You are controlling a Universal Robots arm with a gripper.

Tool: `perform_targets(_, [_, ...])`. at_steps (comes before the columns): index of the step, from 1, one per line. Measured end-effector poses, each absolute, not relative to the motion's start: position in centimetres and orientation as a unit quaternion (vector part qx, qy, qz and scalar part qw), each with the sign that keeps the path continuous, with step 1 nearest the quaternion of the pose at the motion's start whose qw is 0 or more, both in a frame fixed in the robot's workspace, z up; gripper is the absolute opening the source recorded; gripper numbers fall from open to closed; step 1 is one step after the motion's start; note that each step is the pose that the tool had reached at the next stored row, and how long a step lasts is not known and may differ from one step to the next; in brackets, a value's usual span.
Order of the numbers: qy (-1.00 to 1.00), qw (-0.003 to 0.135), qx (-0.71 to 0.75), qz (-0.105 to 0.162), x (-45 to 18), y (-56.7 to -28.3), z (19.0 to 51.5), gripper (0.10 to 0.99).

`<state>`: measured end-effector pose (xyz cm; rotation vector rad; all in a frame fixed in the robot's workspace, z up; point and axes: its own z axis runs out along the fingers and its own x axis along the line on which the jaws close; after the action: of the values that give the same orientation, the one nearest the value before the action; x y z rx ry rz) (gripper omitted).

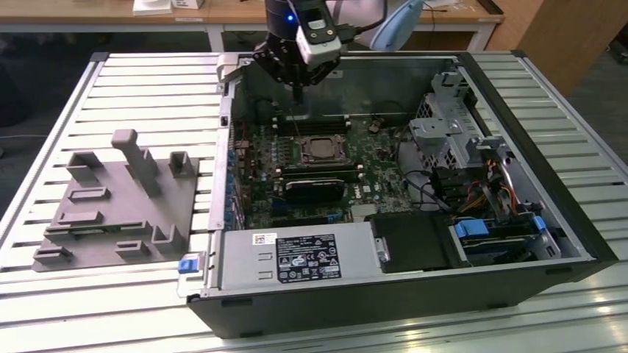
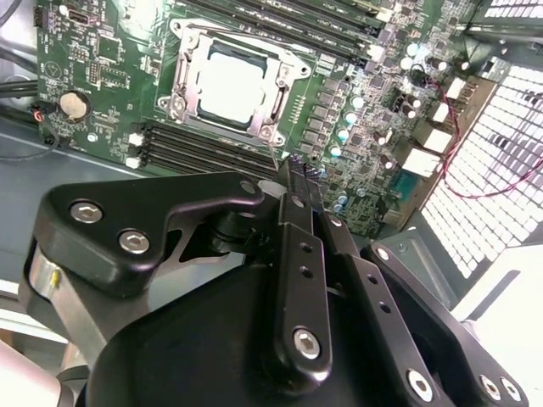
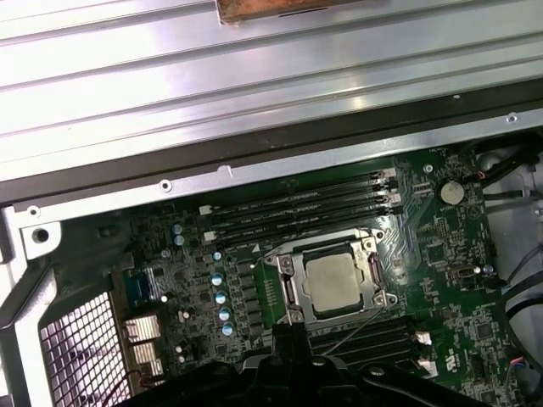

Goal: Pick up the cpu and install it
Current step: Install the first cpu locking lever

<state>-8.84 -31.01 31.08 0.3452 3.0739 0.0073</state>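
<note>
Closest to the lens in the second wrist view is the black gripper body, its linkage arms and bolt heads taking up the lower half of the frame, with the two slim fingers pressed together into a single narrow tip and nothing between them. In the exterior view the arm comes down from above the far edge of the open computer case, wrist pointing straight down, and the closed, empty gripper hangs above the motherboard, apart from it and on the far side of the socket.

The cpu sits flat inside the socket, its pale silver top plate showing through the metal frame that surrounds it; the first wrist view shows the same cpu framed by the socket, with memory sticks in rows on either side. The gripper tip sits just short of the socket's edge there, not touching the chip.

On the slatted table, at the exterior view's left, stands a grey fixture with upright posts. The arm's upper part is cut off by the frame, and whether the socket frame is latched down is hard to make out
</note>
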Motion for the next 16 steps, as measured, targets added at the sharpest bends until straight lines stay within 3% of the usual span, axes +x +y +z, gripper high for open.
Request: perform_targets(16, [0.993,0.024,0.111,0.002,-9.19,-31.01,31.08,0.106])
